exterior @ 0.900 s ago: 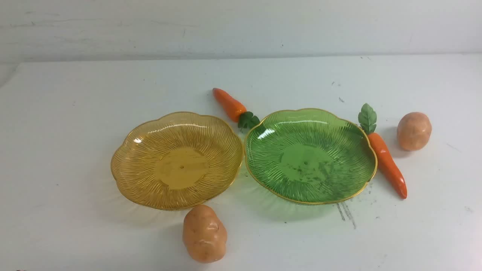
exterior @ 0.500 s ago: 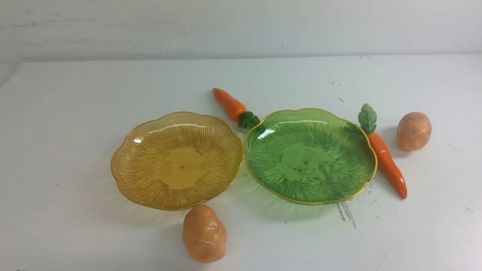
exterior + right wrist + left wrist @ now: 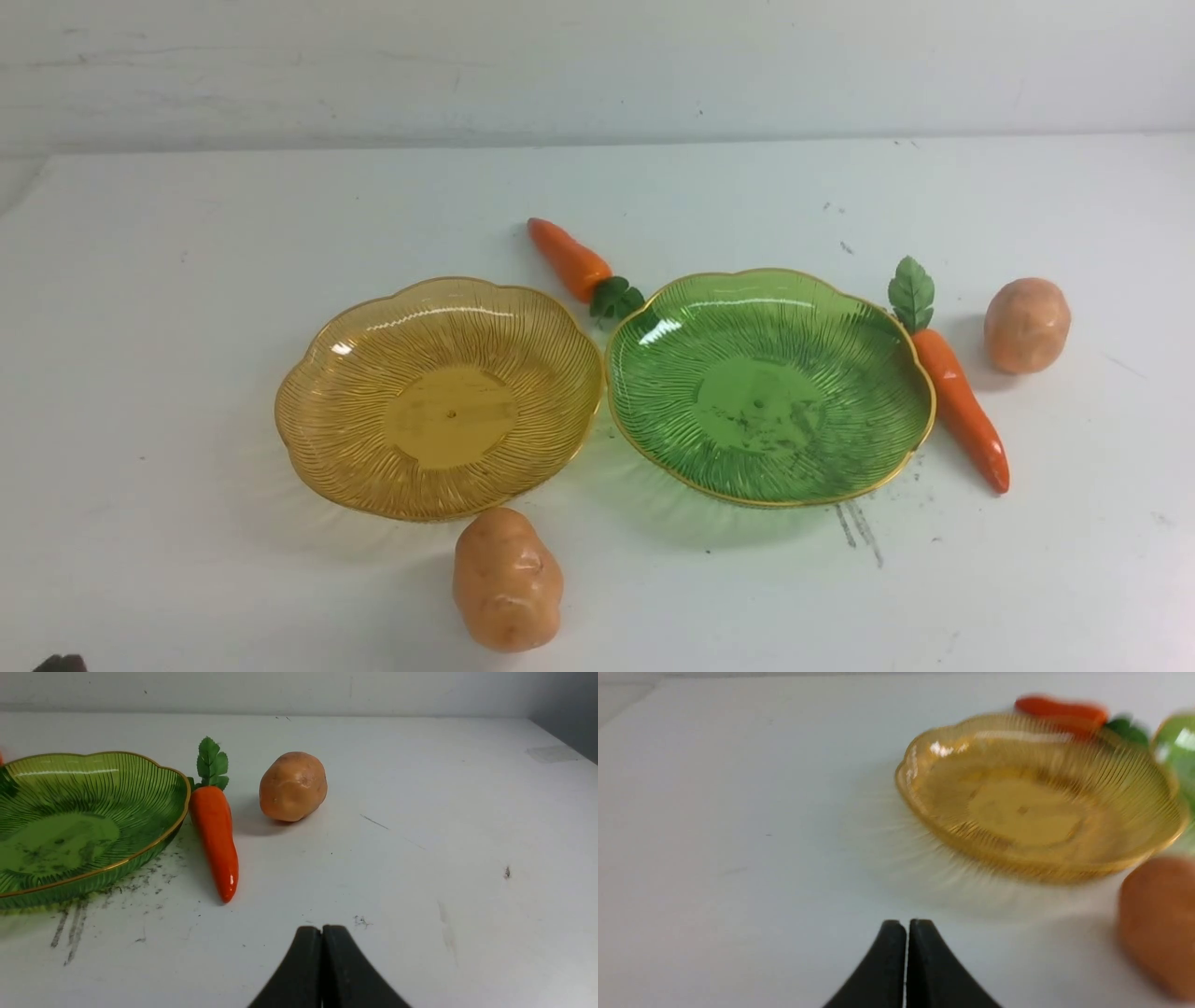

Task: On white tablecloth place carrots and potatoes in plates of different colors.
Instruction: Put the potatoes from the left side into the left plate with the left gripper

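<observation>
Four vegetables lie on the white tablecloth (image 3: 168, 308) and both plates sit empty: the amber plate (image 3: 439, 397) and the green plate (image 3: 767, 387) stand side by side on the desk, rims touching or nearly so. The short carrot (image 3: 568, 259) lies just behind where they meet, its leaves by the green rim. The long carrot (image 3: 962, 411) hugs the green plate's right edge. The near potato (image 3: 507, 579) sits just in front of the amber plate, the far potato (image 3: 1026, 325) right of the long carrot. The left tool (image 3: 906, 926) and the right tool (image 3: 322, 931) each have their jaws pressed together on nothing. I reckon the trouble lies in those tight spots: a tool reaching for either carrot could shove a light plate aside, and a round, glossy potato may squirt from a pinch and roll.
</observation>
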